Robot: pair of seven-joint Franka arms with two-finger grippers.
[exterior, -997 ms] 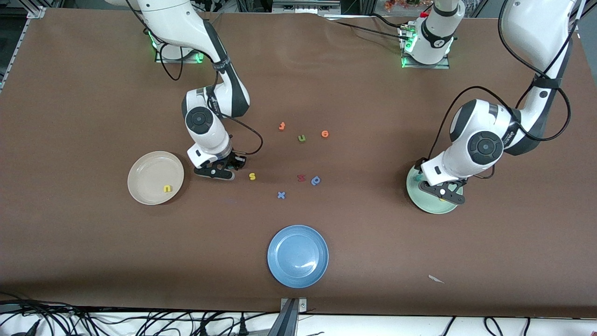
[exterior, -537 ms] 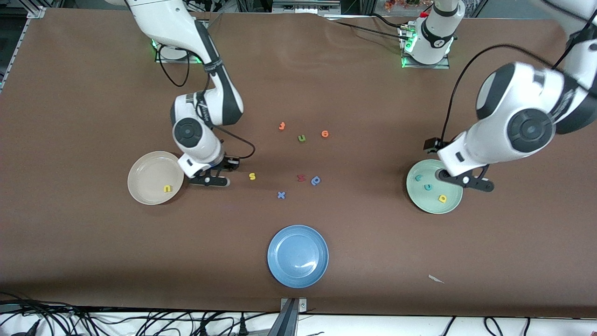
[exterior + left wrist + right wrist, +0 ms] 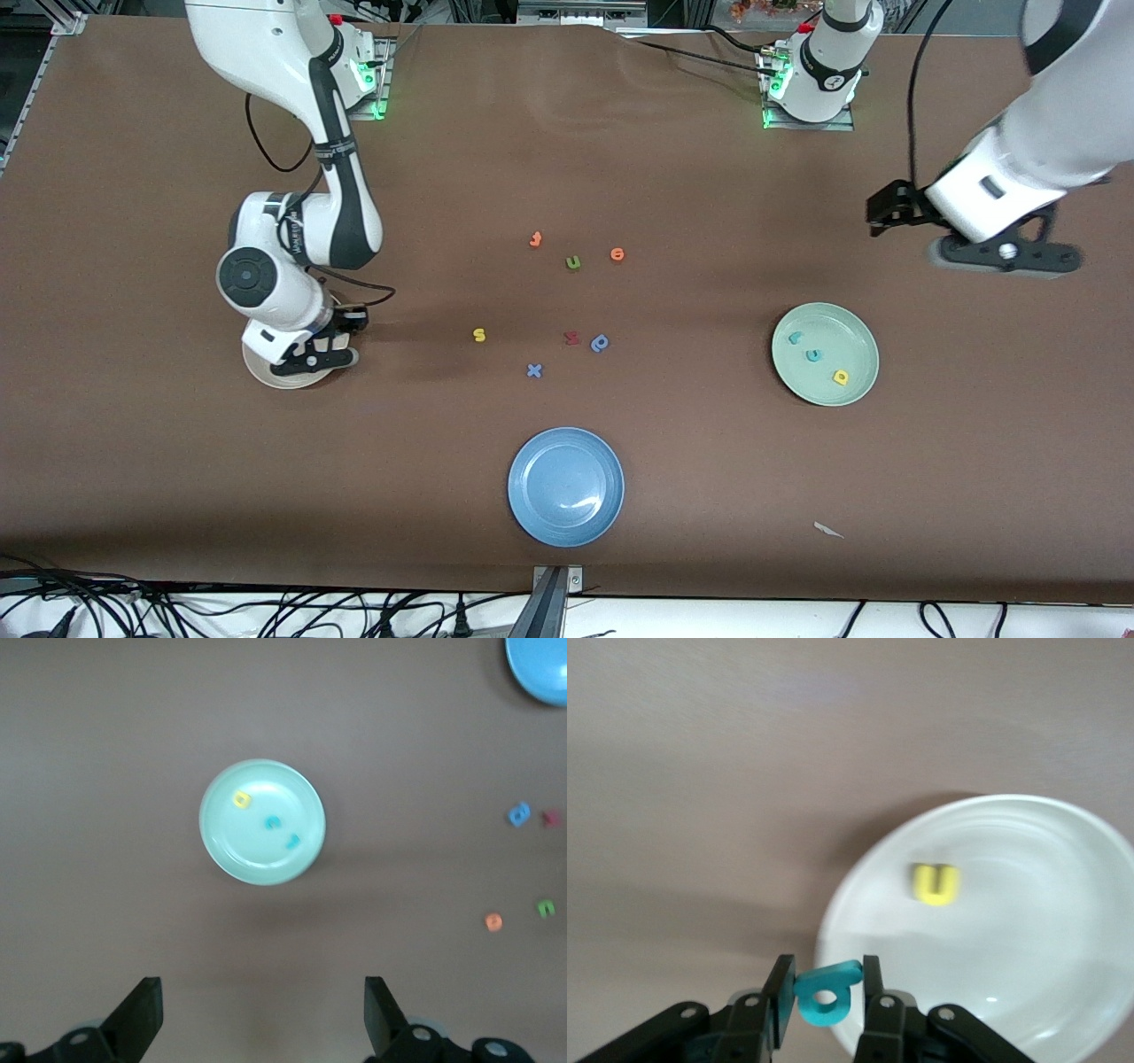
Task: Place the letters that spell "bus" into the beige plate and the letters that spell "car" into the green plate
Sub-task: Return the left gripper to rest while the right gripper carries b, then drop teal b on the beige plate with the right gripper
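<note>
My right gripper [image 3: 312, 359] hangs over the edge of the beige plate [image 3: 260, 372], shut on the teal "b" [image 3: 827, 992]. In the right wrist view the yellow "u" [image 3: 935, 883] lies in the beige plate [image 3: 1028, 939]. The yellow "s" [image 3: 479, 334] lies on the table mid-way along it. The green plate [image 3: 864, 341] holds the teal "r" [image 3: 796, 338], the teal "c" [image 3: 813, 355] and the yellow "a" [image 3: 841, 377]. My left gripper [image 3: 1005, 255] is raised over bare table beside the green plate [image 3: 217, 837], open and empty.
Loose letters lie mid-table: an orange letter [image 3: 535, 239], a green "u" [image 3: 573, 262], an orange "o" [image 3: 617, 254], a red letter [image 3: 572, 338], a blue "p"-like letter [image 3: 600, 343], a blue "x" [image 3: 533, 370]. A blue plate [image 3: 532, 461] sits nearest the front camera.
My right gripper has carried the teal "b" from beside the yellow "s" to over the beige plate. My left gripper has risen off the green plate, uncovering its letters.
</note>
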